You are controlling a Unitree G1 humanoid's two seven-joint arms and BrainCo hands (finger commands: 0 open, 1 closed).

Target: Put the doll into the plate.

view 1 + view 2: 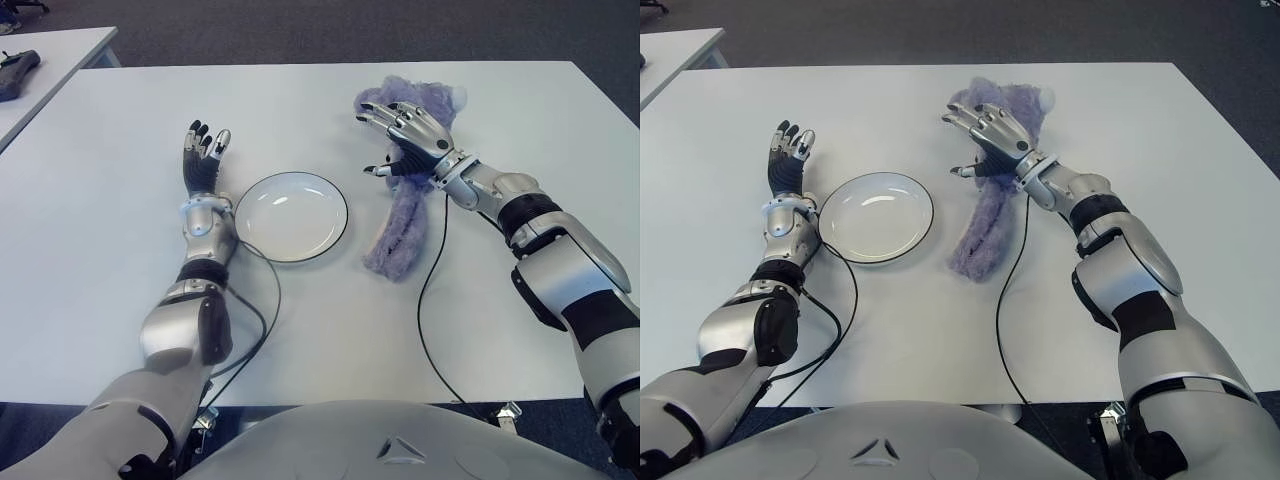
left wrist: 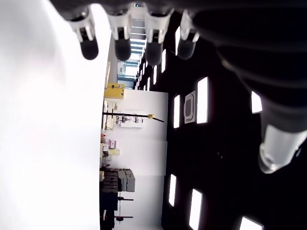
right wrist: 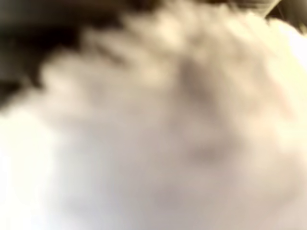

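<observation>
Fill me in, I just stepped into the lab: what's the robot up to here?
The right hand is spread open over a fluffy purple plush doll lying on the white table, not gripping it yet. The round white plate with a dark rim sits empty to the doll's left. The left hand, fingers open and holding nothing, shows just left of the plate.

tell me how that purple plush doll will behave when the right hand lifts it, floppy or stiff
Probably floppy: the doll is long, shaggy and lies slack on the table, so its ends would likely droop from the right hand, which is over it with fingers spread. It looks light for its size. It seems unlikely to roll, and fur should give decent grip.
</observation>
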